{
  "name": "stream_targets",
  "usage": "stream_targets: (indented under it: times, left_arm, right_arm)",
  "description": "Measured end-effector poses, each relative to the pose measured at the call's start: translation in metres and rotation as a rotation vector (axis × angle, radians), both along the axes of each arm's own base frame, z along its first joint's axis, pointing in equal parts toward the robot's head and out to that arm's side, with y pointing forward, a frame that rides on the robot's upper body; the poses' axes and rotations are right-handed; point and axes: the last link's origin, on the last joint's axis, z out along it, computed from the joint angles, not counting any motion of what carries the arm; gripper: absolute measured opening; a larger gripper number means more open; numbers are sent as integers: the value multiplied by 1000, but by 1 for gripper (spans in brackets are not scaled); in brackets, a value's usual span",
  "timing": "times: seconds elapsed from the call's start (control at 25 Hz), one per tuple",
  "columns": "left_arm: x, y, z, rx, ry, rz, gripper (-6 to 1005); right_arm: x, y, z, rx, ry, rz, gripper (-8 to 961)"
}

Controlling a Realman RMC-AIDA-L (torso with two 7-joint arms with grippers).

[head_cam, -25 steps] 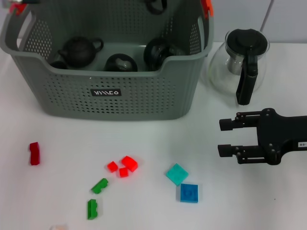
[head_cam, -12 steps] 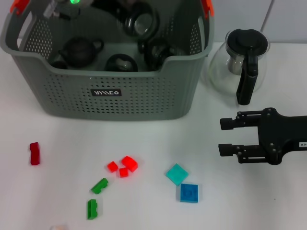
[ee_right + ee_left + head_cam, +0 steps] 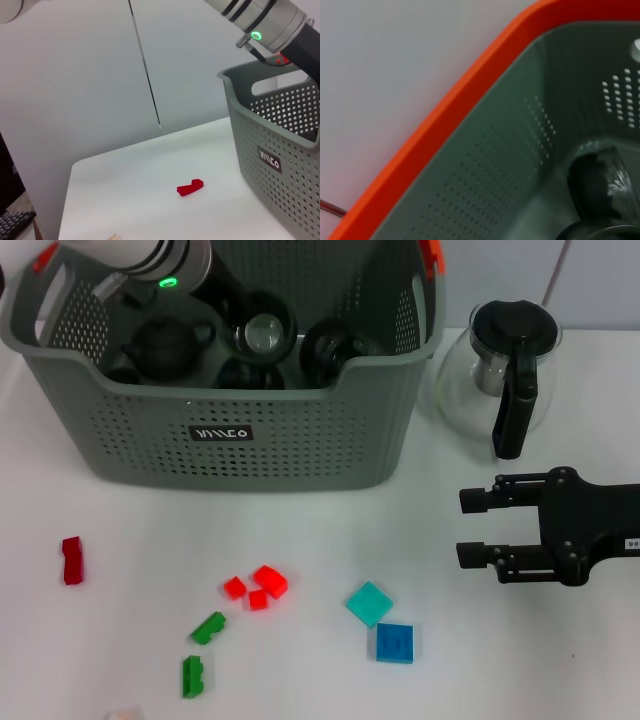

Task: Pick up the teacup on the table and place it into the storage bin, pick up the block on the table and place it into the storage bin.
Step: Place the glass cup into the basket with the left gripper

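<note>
The left arm reaches down into the storage bin (image 3: 240,435) from its far left corner, and the left gripper (image 3: 262,332) sits low inside with a dark teacup (image 3: 264,334) at its tip; the fingers are closed on the cup. The left wrist view shows the bin's orange rim, perforated wall and part of a dark glossy cup. A black teapot (image 3: 165,348) and another dark cup (image 3: 328,348) lie on the bin floor, partly hidden by the front wall. The right gripper (image 3: 476,527) hangs above the table (image 3: 520,660) near the glass pot (image 3: 505,370), fingers spread apart and empty. A blue block (image 3: 394,643) lies beside a teal one (image 3: 369,604).
</note>
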Motion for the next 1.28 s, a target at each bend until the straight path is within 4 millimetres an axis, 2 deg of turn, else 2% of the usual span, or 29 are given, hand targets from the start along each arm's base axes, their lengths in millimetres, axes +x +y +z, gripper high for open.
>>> stream_targets:
  times: [0.4,1.0,1.28]
  left_arm:
    - [-7,-8,-18,-45,103,-8,183]
    - [-6,-12,-16,-49,89,16,212]
    - [6,-18,6,-11,5,19,502]
  right_arm:
    - [2,-1,-1,-4,3,-7,683]
    - [3,-1,-1,0,1,-12,684]
    - [3,-1,-1,1,1,-13,684]
